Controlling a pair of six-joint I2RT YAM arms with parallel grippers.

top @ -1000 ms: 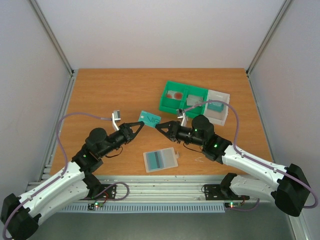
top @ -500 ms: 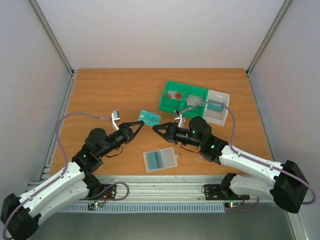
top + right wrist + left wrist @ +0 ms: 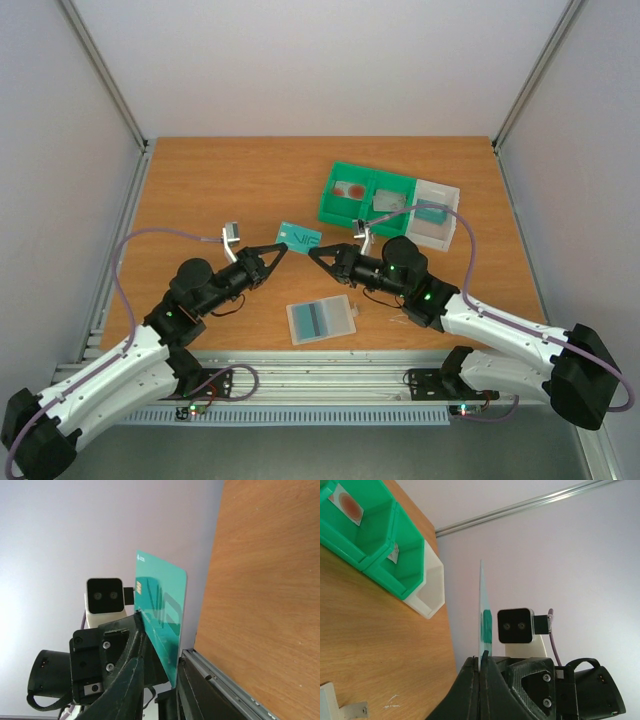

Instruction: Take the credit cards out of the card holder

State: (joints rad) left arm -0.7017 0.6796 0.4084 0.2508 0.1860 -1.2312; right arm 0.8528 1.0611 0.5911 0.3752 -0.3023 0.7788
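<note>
Jaws first: L gripper (image 3: 283, 247) is clamped tight on the teal card (image 3: 300, 236), holding it up over the table (image 3: 200, 180). R gripper (image 3: 313, 253) stands a crack apart w/ the card's corner between its fingers; can't tell if it's touching. Over the last sec the R gripper nudged left, then back, and the card hasn't budged. I read the handover as not done yet. Card holder (image 3: 321, 319) lies flat nearer the bases, well apart, prob. w/ something dark still inside. Red-marked card (image 3: 349, 190) sits in the green bin (image 3: 338, 213).
</note>
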